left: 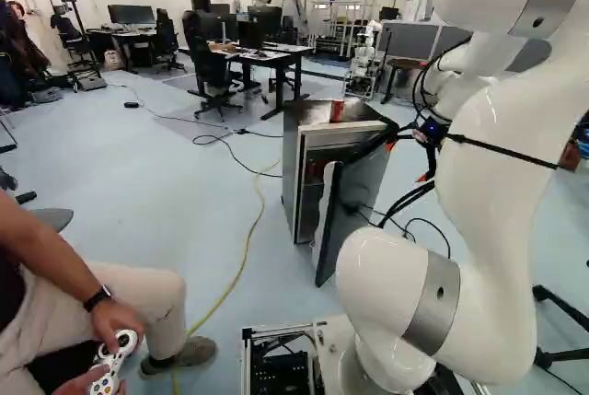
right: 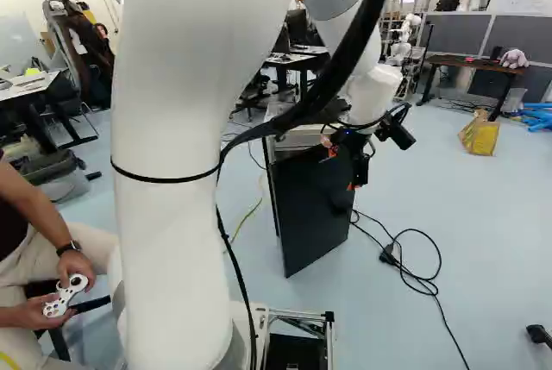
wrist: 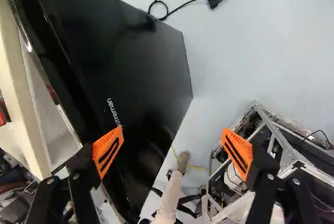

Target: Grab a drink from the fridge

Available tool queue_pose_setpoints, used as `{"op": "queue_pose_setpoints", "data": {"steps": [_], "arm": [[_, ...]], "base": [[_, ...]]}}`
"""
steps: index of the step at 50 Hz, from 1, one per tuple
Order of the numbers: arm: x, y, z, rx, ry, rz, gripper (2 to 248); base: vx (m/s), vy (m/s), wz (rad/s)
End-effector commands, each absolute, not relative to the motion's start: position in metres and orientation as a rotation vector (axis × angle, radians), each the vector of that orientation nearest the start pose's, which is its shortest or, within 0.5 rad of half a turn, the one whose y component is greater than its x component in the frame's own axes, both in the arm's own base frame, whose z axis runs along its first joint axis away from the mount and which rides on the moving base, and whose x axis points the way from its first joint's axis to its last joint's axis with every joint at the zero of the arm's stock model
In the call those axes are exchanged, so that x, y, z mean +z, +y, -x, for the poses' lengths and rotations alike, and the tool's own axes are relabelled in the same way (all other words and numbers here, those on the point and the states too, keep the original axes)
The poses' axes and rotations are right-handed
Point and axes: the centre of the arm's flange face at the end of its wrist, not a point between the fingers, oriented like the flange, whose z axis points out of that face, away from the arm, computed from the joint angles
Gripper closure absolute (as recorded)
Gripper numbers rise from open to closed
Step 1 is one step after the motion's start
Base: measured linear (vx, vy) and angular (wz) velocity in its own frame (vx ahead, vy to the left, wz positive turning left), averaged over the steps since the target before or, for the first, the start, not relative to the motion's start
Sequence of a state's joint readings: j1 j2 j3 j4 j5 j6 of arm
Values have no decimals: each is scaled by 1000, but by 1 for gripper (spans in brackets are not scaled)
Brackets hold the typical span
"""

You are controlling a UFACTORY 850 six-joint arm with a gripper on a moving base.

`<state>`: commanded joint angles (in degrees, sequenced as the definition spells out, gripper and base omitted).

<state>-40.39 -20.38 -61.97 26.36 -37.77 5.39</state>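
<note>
The small dark fridge [left: 290,174] stands ahead with its black door [left: 357,203] swung part way open; in the right base view the door [right: 309,206] shows its outer face. A red can [left: 337,110] stands on top. Inside, something red [left: 316,170] shows, too hidden to identify. My gripper [right: 342,170] is at the door's upper part, on its outer side. In the wrist view the gripper [wrist: 172,132] stands wide open with nothing between its fingers; one finger overlaps the door [wrist: 141,62], the other overlaps the base frame beyond. Whether it touches the door I cannot tell.
Black cables [right: 423,275] lie on the floor right of the fridge, a yellow cable [left: 247,248] left of it. The base's metal frame [wrist: 282,156] shows in the wrist view. Desks [left: 267,56] and another robot [left: 363,68] stand farther back, a yellow bag [right: 479,134] at the right.
</note>
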Motion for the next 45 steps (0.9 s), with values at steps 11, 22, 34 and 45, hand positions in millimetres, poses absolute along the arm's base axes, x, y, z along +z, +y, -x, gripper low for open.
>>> {"op": "queue_pose_setpoints", "data": {"steps": [11, 22, 34, 45], "arm": [[424, -319, -430, -206, 1545, 2423, 3], [424, -312, -431, -201, 1532, 2430, 3], [424, -311, -431, -200, 1530, 2431, 3], [424, -308, -431, -198, 1523, 2435, 3]], "base": [[0, 0, 0], [0, 0, 0], [0, 0, 0], [0, 0, 0]]}}
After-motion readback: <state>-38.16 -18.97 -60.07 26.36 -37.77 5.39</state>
